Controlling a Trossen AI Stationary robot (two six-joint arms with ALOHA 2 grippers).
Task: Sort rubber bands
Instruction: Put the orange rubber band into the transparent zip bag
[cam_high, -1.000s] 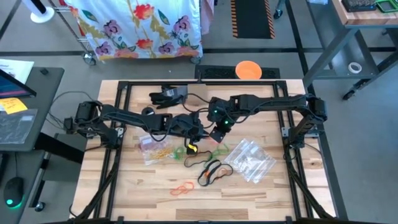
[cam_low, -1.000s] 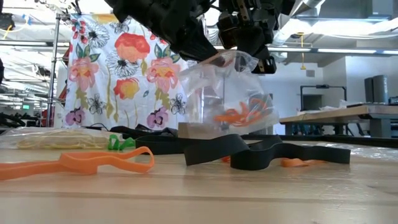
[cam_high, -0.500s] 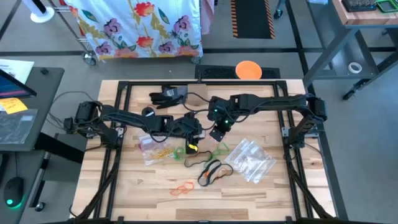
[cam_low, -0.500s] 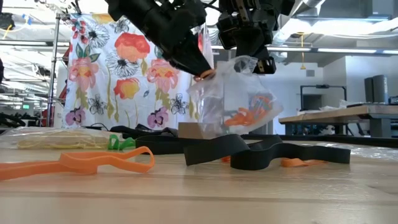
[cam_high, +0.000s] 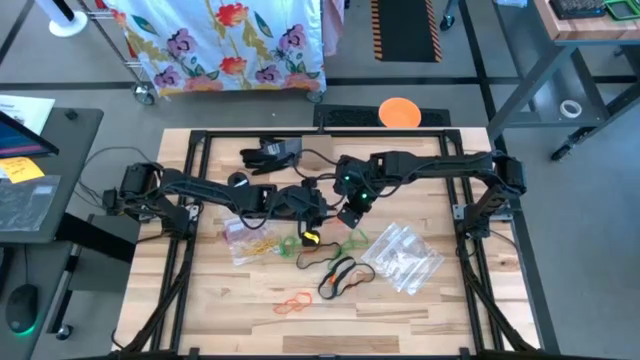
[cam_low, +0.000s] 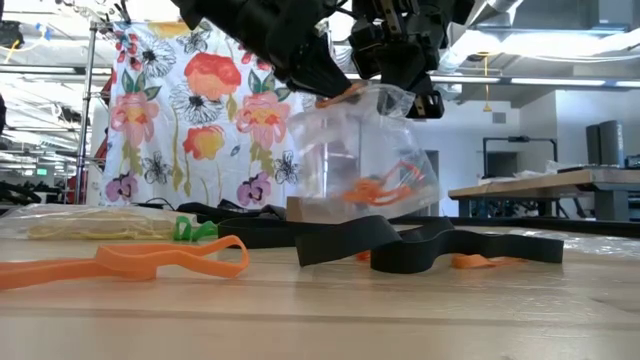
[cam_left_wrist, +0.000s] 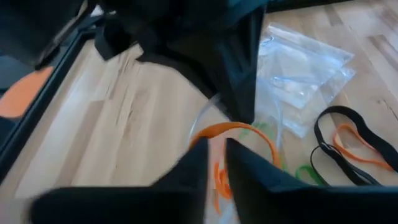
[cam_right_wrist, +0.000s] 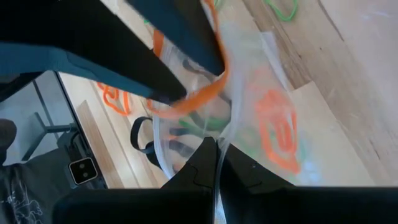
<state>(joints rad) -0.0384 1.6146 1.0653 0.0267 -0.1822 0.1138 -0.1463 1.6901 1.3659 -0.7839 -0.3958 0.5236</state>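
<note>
Near the middle of the worktop, the right gripper (cam_low: 405, 75) was clamped on the rim of a clear bag (cam_low: 365, 155) hanging mouth-up with orange bands (cam_low: 385, 185) inside. At its mouth, the left gripper (cam_left_wrist: 214, 155) had an orange rubber band (cam_left_wrist: 239, 132) at its nearly closed fingers, the loop arching over the rim. Toward the worktop's front edge, another orange band (cam_low: 150, 262) lay flat, its long axis running along that edge, with black bands (cam_low: 420, 245) behind.

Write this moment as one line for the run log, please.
right gripper: shut on clear bag, held up | left gripper: closing on orange rubber band at bag mouth | bag: orange bands inside
</note>
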